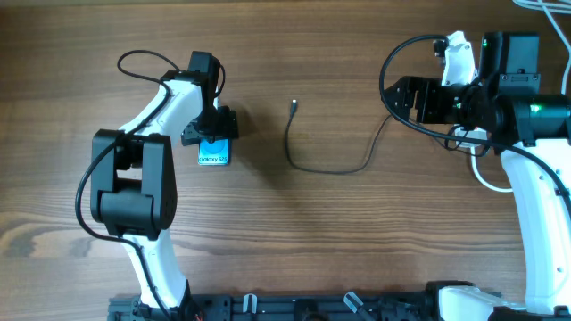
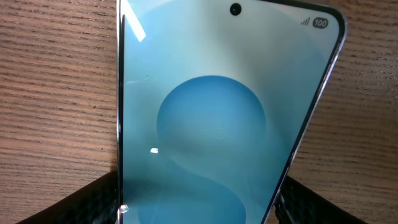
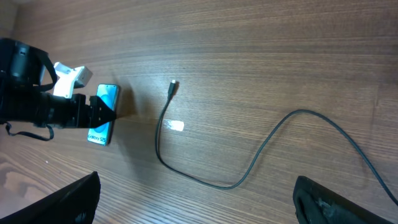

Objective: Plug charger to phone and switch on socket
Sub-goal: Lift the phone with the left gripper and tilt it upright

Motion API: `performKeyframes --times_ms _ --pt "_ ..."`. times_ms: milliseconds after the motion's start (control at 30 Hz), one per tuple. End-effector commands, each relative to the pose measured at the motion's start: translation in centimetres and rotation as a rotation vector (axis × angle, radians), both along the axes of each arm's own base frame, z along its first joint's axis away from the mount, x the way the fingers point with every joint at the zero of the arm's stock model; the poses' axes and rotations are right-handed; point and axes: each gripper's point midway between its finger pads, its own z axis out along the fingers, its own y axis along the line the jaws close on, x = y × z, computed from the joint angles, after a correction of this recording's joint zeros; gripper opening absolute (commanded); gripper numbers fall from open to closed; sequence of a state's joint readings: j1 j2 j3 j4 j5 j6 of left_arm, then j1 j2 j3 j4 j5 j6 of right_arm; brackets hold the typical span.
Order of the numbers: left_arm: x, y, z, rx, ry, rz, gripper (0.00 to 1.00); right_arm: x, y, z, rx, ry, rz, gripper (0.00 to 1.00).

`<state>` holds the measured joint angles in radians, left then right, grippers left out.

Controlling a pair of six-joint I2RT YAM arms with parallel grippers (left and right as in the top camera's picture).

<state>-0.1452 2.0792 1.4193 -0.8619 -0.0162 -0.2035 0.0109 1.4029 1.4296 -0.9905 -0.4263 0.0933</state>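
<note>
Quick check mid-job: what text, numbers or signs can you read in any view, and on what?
"100": battery badge at the top corner of the phone screen, left wrist view.
"Galaxy S25": dark print low on the phone screen, overhead view, barely legible.
Right wrist view: the phone's print reads "Galaxy S25".
Nothing readable on the cable.

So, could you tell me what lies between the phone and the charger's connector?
Nothing: the stretch from the phone to the connector is bare tabletop, as the overhead view shows.
</note>
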Motion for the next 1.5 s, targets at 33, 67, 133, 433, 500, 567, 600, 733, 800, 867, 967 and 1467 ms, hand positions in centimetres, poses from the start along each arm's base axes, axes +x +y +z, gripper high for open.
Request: performKeyframes --times_ms 33,67,133,433,500,567,600,733,800,867,967,1467 --pt "-1.3 -0.2 -2.2 -0.006 0.057 -0.021 0.79 0.3 0.4 0.7 0.021 -0.010 0.003 1.00" --pt "-1.3 -0.2 -2.1 -0.006 0.057 -0.021 0.78 0.3 0.4 0.7 0.021 -0.010 0.003 1.00" --pt "-1.1 -0.2 -1.5 -0.007 0.051 -0.020 0.75 0.3 0.4 0.7 0.021 -0.010 0.003 1.00" --pt "1.0 -0.6 5.4 -0.032 -0.116 -0.008 0.74 0.3 0.4 0.7 0.020 -0.010 0.004 1.00" --pt "1.3 -0.6 7.0 -0.043 -0.157 0.030 0.72 0.3 0.4 0.7 0.020 -0.010 0.003 1.00" --pt "1.4 -0.6 8.5 -0.054 -0.195 0.061 0.72 0.3 0.4 0.7 0.020 -0.010 0.003 1.00" --pt "1.5 -0.7 9.1 -0.062 -0.209 0.068 0.71 0.3 0.4 0.7 0.020 -0.010 0.003 1.00" --pt "1.5 -0.8 10.9 -0.097 -0.252 0.170 0.72 0.3 0.4 0.7 0.020 -0.010 0.003 1.00" --pt "1.5 -0.8 11.6 -0.117 -0.264 0.254 0.72 0.3 0.4 0.7 0.021 -0.010 0.003 1.00" --pt "1.4 -1.5 11.9 -0.169 -0.257 0.319 0.72 0.3 0.4 0.7 0.021 -0.009 0.003 1.00" --pt "0.8 -4.8 12.5 -0.368 -0.184 0.356 0.72 0.3 0.4 0.7 0.020 -0.010 0.003 1.00" --pt "-1.7 -12.1 16.3 -0.843 0.205 0.712 0.53 0.2 0.4 0.6 0.021 -0.006 0.003 1.00"
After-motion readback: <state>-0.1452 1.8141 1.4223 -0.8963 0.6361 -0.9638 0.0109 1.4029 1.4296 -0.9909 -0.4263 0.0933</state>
